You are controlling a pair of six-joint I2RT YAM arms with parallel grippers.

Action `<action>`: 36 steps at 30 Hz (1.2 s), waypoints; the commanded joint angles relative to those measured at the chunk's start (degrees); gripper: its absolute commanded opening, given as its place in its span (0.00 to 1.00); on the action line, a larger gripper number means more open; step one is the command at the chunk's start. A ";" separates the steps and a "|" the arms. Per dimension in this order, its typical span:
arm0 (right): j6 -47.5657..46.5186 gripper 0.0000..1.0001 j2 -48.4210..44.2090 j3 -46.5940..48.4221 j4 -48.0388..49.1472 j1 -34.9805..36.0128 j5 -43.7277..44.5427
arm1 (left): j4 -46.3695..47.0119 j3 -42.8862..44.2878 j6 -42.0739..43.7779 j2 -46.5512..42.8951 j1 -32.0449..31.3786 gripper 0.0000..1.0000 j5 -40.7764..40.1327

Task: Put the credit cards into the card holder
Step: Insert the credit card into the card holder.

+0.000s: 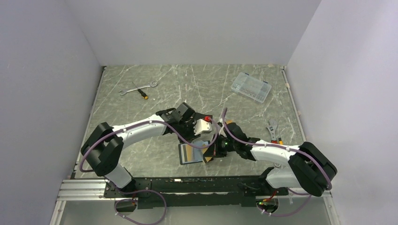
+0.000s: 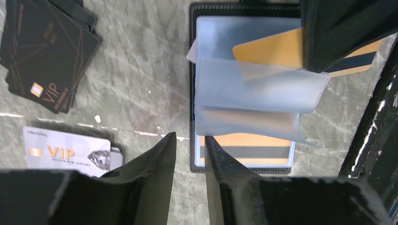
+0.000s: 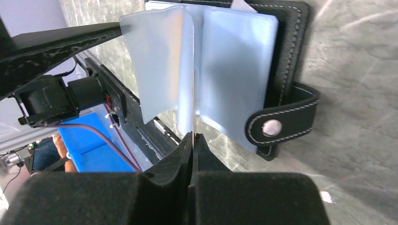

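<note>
Marbled table (image 1: 211,84): one card holder (image 3: 287,61) (open), some orange cards (image 2: 272,49).

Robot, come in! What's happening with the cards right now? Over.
Right hand shut on a card, its corner at a holder sleeve. Left hand slightly open at holder's edge. VIP cards lie aside, nothing blocking.

The card holder (image 2: 220,37) lies open, sleeves fanned, orange striped credit cards (image 2: 244,140) among them.

Gripper (image 3: 193,140) pinching card (image 3: 193,112), card holder (image 3: 287,56) open
</note>
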 commanded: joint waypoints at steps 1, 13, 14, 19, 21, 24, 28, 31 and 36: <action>-1.49 0.00 -0.04 3.27 -0.03 1.06 0.89 | -1.03 -2.47 2.20 -3.48 2.10 0.35 0.83; -2.49 0.00 5.27 8.28 0.13 4.03 -0.07 | -3.46 -5.25 4.81 -11.46 7.59 0.35 5.18; -2.74 0.00 6.37 8.79 0.34 4.36 -0.46 | -3.74 -5.69 5.54 -12.07 7.79 0.36 6.03; -3.64 0.00 11.70 11.27 0.49 4.70 -2.62 | -5.64 -6.32 8.33 -14.56 8.12 0.38 10.99; -4.44 0.00 12.25 12.29 -0.46 4.66 -2.71 | -6.50 -4.88 7.91 -14.04 8.15 0.38 11.16; -5.57 0.00 12.38 13.32 -2.92 4.76 -1.92 | -7.15 -2.51 6.68 -12.85 8.11 0.38 12.15; -6.04 0.00 14.37 13.51 -4.36 4.51 -1.67 | -7.49 -0.90 3.67 -10.86 8.11 0.38 15.46; -7.27 0.00 16.50 14.90 -6.40 4.20 -1.78 | -8.19 -0.69 3.63 -9.14 8.11 0.37 15.80; -11.04 0.00 11.50 18.67 -11.06 3.65 -0.27 | -8.49 0.00 3.45 -10.90 8.22 0.37 15.22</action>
